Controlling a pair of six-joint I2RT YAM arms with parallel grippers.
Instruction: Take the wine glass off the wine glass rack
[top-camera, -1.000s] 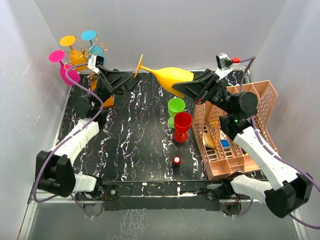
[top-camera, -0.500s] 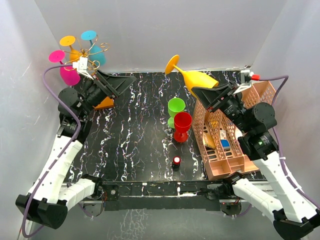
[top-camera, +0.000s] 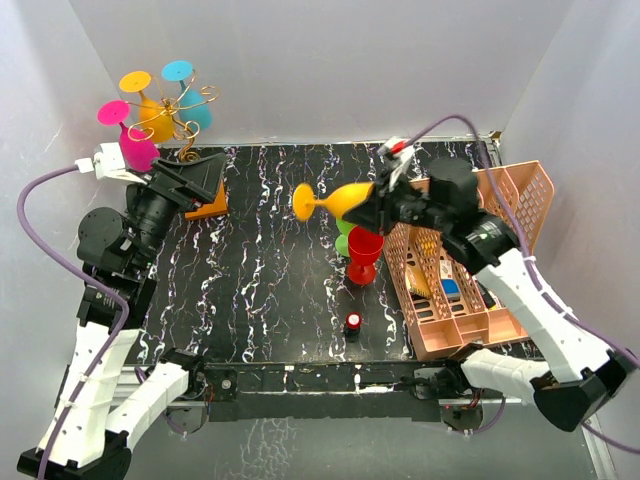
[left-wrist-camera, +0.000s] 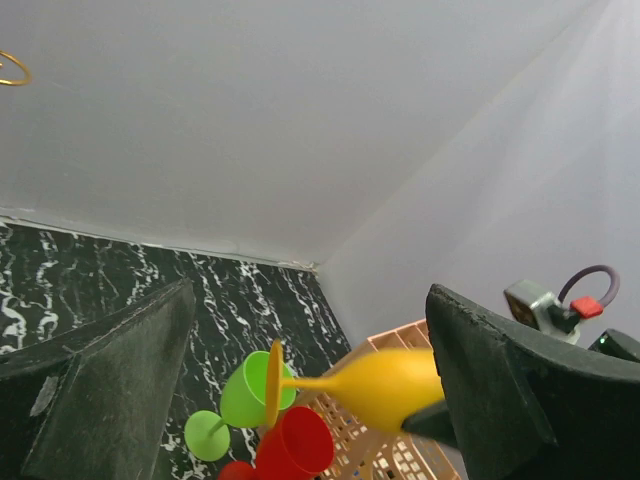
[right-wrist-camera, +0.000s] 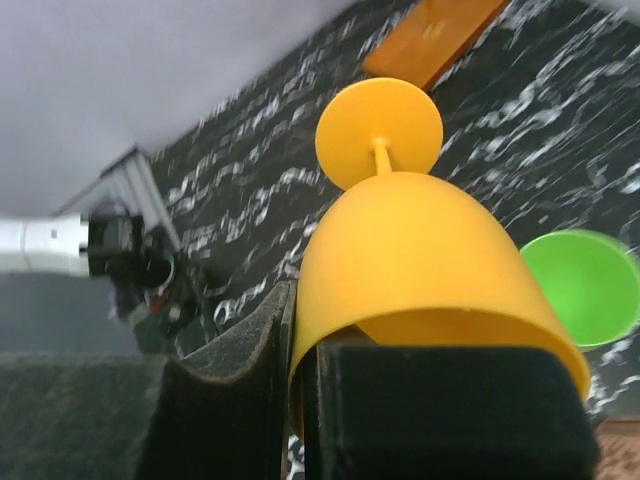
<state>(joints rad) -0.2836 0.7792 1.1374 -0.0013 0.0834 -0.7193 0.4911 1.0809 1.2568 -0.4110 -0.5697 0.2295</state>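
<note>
Nearest us, in front of the red cup (top-camera: 364, 245), a small red-and-black item (top-camera: 353, 322) sits on the surface (top-camera: 260, 290); we can't tell what it is. The green cup (right-wrist-camera: 585, 285) is just behind the red cup, contact unclear. The pink basket (top-camera: 520, 190) is right of the red cup.

Directly above the red cup, the yellow glass (top-camera: 348, 198) is in the air, lying sideways with its foot pointing left. The right fingers (top-camera: 378, 206) are clenched on the bowl's rim, with the wall pinched between them.

Far left of the red cup, at the back corner, the rack (top-camera: 210, 207) carries a pink glass (top-camera: 137, 150), an orange glass (top-camera: 152, 112) and a teal glass (top-camera: 192, 108). The left fingers (top-camera: 210, 178) are spread wide over the rack's base, grasping nothing.

Step, as we judge it: the yellow glass is already off the rack, so carrying and placing are in hand. The next move calls for turning it foot-down and lowering it onto bare surface left of the red cup, clear of both cups. The rim pinch looks thin, so the turn should be slow.

Writing: no brand, label or text is readable in any view.
</note>
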